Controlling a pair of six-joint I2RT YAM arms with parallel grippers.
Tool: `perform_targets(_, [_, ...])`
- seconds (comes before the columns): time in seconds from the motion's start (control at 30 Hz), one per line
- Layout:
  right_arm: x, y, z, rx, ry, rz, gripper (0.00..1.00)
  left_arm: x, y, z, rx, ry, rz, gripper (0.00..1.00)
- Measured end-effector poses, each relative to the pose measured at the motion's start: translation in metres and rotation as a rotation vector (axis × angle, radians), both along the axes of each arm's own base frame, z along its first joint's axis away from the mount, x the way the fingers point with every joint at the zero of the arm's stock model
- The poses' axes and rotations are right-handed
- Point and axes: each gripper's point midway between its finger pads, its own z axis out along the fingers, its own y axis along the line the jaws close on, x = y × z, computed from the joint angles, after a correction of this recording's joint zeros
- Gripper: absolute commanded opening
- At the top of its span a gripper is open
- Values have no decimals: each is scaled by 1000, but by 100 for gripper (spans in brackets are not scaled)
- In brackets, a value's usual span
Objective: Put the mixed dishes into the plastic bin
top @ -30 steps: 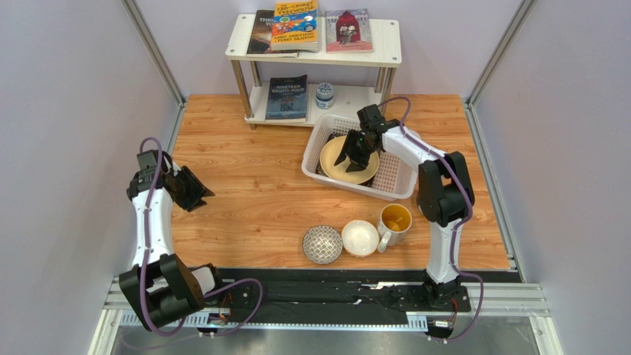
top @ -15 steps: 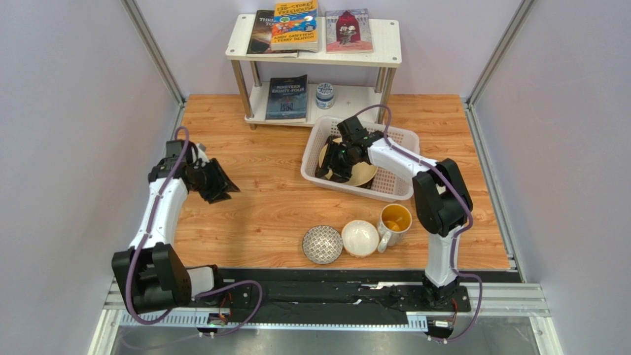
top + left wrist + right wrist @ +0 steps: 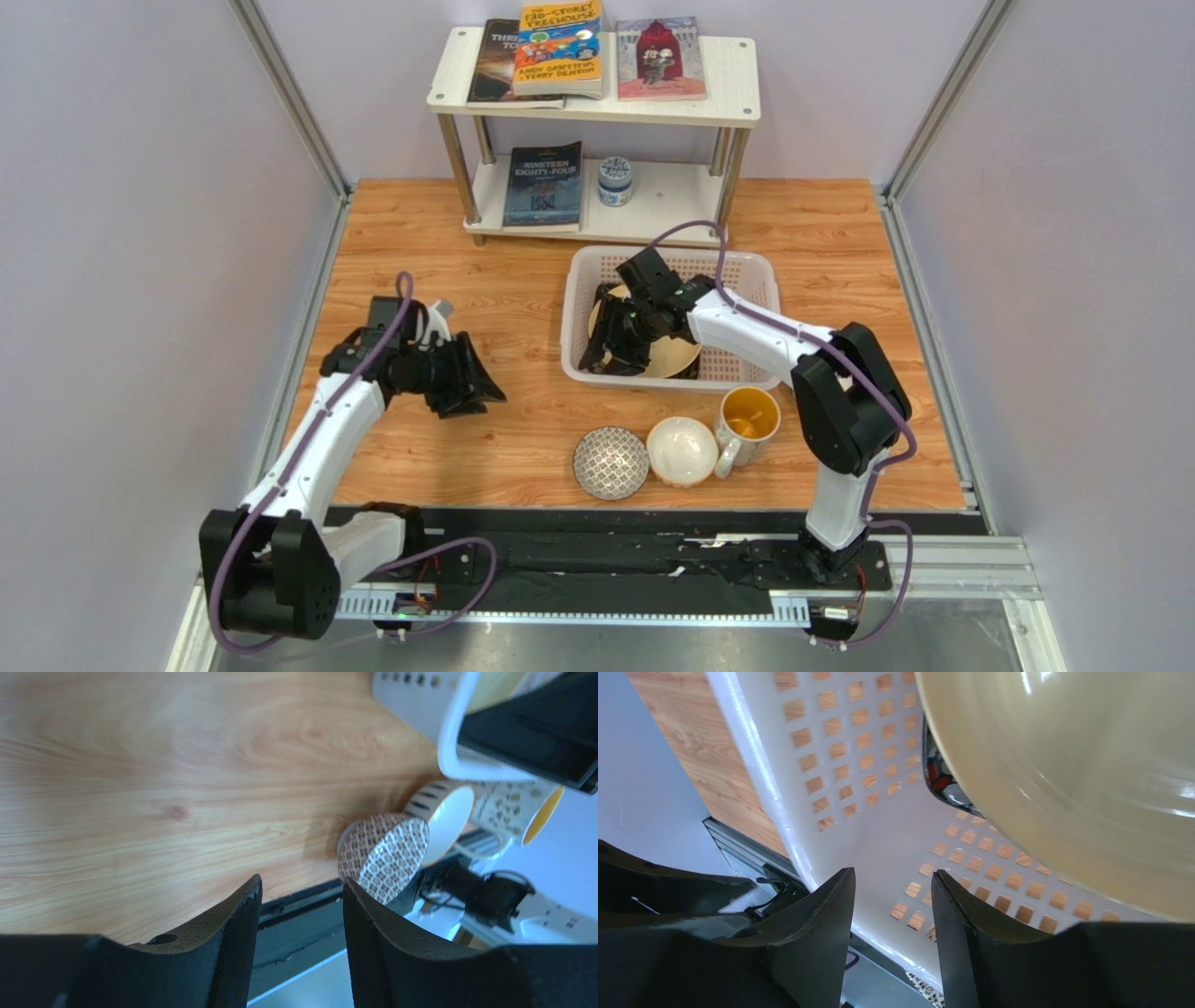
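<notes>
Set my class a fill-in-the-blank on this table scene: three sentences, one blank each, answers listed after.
1. The round yellow plate is inside the white plastic ____.
2. On the table, the ____ bowl stands between the grey-patterned bowl and the mug.
3. The small jar stands on the shelf's ____ level.
Answers: bin; white; lower.

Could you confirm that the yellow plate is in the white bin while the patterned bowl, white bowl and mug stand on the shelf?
Not quite: the top view shows the patterned bowl, white bowl and mug standing on the table, near the arms' bases, not on the shelf. The yellow plate is indeed in the white bin.
</notes>
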Motion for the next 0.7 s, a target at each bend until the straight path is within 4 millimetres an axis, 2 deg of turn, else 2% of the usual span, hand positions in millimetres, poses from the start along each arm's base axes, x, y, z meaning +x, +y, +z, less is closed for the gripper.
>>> perform_targets(0.07, [-3, 4, 7, 11, -11, 5, 49, -13, -20, -1, -8, 1, -78, 52])
perform_targets(0.17, [-4, 7, 16, 14, -24, 9, 51, -29, -40, -9, -7, 26, -155, 52])
perform_targets(0.23, [-4, 5, 22, 4, -32, 7, 52, -36, -47, -13, 1, 39, -175, 52])
perform_targets(0.33, [-1, -2, 41, -12, -67, 0, 52, -47, -60, -17, 3, 54, -211, 52])
perform_targets(0.53, [-11, -30, 103, -10, -197, -30, 55, -63, -88, -25, 20, 66, -294, 53])
perform_targets(0.6, [-24, -45, 133, 23, -266, -42, 56, -69, -102, -33, 23, 91, -325, 53])
perform_targets(0.7, [-46, -63, 153, 55, -311, -50, 59, -74, -110, -47, 50, 132, -347, 53])
